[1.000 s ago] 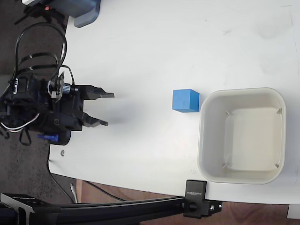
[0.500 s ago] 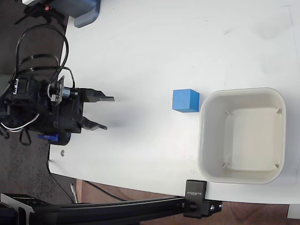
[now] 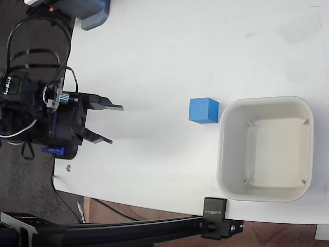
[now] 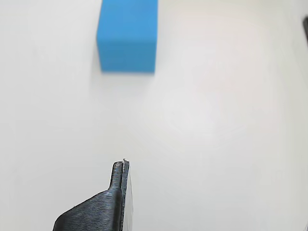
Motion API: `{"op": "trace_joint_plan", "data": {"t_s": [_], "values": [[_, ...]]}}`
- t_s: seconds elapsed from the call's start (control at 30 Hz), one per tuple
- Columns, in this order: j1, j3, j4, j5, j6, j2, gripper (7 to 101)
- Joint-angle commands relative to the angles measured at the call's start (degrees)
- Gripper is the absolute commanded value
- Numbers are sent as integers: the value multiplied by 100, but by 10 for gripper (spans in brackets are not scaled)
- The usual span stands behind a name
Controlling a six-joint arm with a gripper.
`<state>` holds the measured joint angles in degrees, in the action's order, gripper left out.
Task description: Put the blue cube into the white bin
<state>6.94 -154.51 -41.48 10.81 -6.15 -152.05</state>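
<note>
- Cube of bright-blue matte material (image 3: 203, 110) sits on the white table (image 3: 154, 62), just left of the off-white square plastic bin (image 3: 265, 148), fixed view.
- Black two-finger gripper (image 3: 110, 123), fingers spread and empty, hangs well left of the cube.
- Wrist view shows only one fingertip (image 4: 119, 174) and the cube (image 4: 127, 36).
- Jaws have widened since a second ago.

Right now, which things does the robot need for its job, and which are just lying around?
Needed:
blue cube, on the table beside the bin
white bin, nothing in it
gripper, open, far from the cube

Just lying around:
blue-grey object at the table's top edge
black clamp at the bottom edge
</note>
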Motion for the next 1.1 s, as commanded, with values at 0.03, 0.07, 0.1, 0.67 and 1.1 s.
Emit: {"op": "trace_joint_plan", "data": {"t_s": [0.03,0.07,0.1,0.67,1.1], "values": [[-35,1485,308,-62,-185,1477,1005],[-62,1626,457,-97,-255,1714,1005],[-62,1740,606,-123,-343,1951,1005],[-35,2663,2048,-316,-1011,4579,1003],[176,3120,1995,-185,-1081,5019,1003]]}}
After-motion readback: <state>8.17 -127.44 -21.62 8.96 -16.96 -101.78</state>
